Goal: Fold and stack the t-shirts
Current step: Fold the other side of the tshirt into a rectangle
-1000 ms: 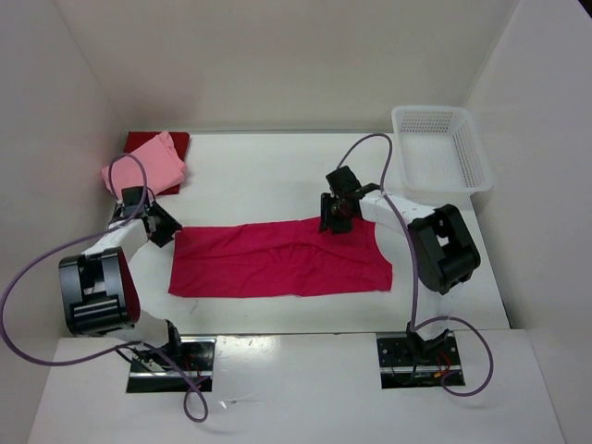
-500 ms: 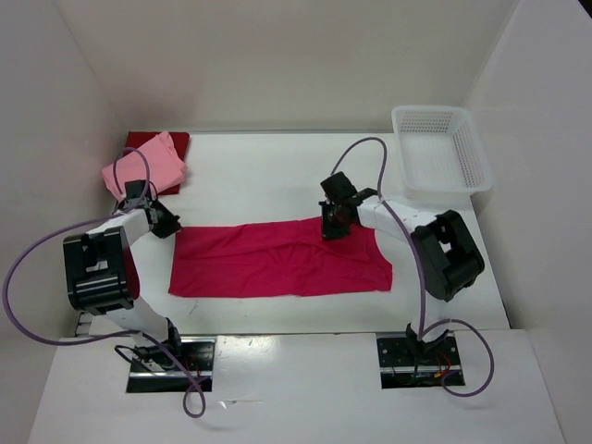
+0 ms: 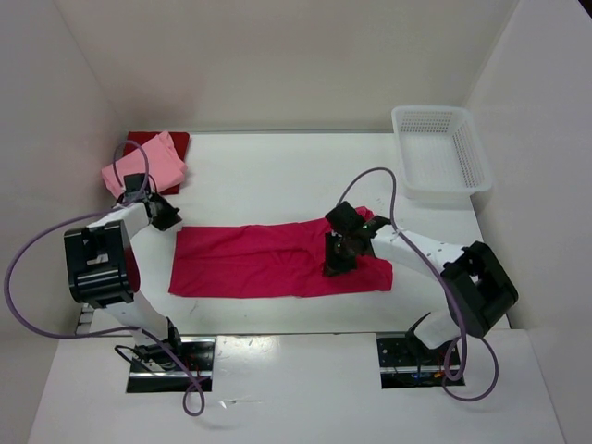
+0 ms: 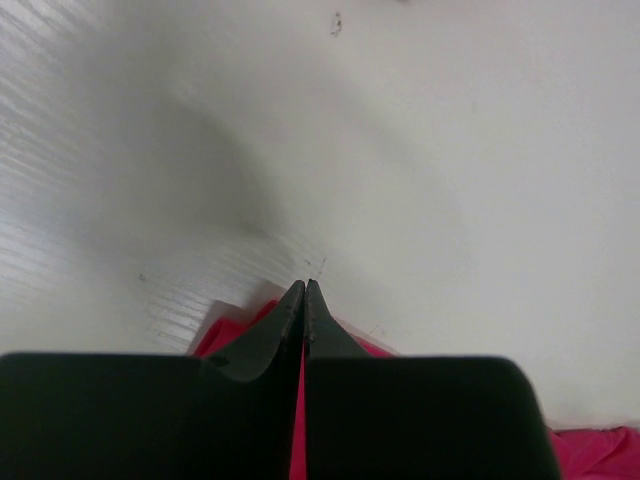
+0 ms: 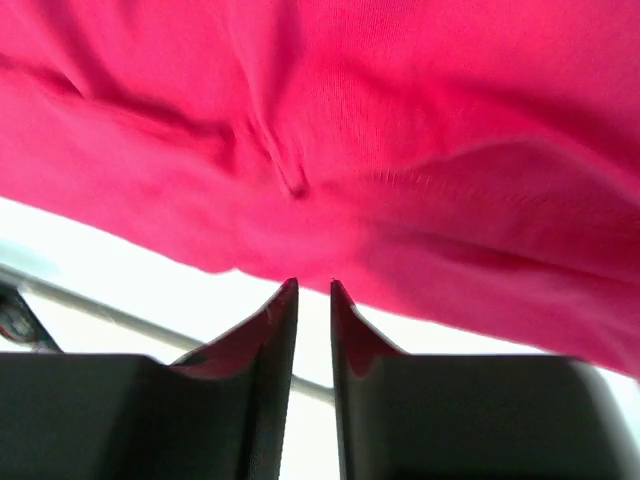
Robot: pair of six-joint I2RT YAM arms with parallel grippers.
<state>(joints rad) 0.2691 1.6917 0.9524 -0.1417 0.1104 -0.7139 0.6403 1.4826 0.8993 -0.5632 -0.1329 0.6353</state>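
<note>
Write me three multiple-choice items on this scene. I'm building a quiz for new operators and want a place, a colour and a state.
1. Where does the light pink shirt lie?
A. In the white basket
B. On the dark red shirt
C. Hanging from a claw

2. What colour is the shirt spread out flat?
A. Magenta-crimson
B. Blue
C. White

3. How does the left claw stand?
A. Wide open
B. Shut
C. Clamped on the white basket

Answers:
1 B: the pink one sits folded on the dark red one in the far left corner.
2 A: the colour shows from above and in the right wrist view.
3 B: its fingers meet in the left wrist view.
</note>
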